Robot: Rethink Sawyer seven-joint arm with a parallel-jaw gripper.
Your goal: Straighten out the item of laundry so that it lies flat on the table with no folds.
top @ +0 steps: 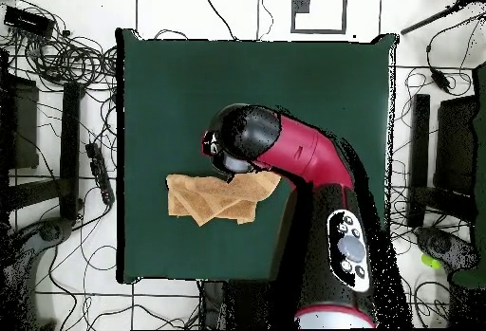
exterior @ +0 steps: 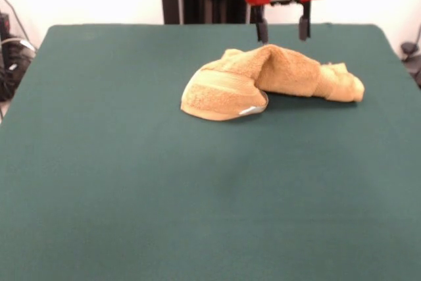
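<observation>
Gripper (exterior: 283, 29) open, empty, fingers apart, hanging well above the towel's (exterior: 273, 80) raised ridge, probably lining up for a pinch. Towel below the jaws, bunched and folded over itself, one end rolled under. Table (exterior: 131, 182) all round it.

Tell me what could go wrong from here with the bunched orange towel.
1. The golden-orange terry-cloth towel lies folded over itself in a humped heap, so the open gripper poised above its far side might pinch several layers and drag the bundle instead of opening it.
2. In the overhead view the red and black arm hides part of the towel, so the grasp point there is hard to judge.
</observation>
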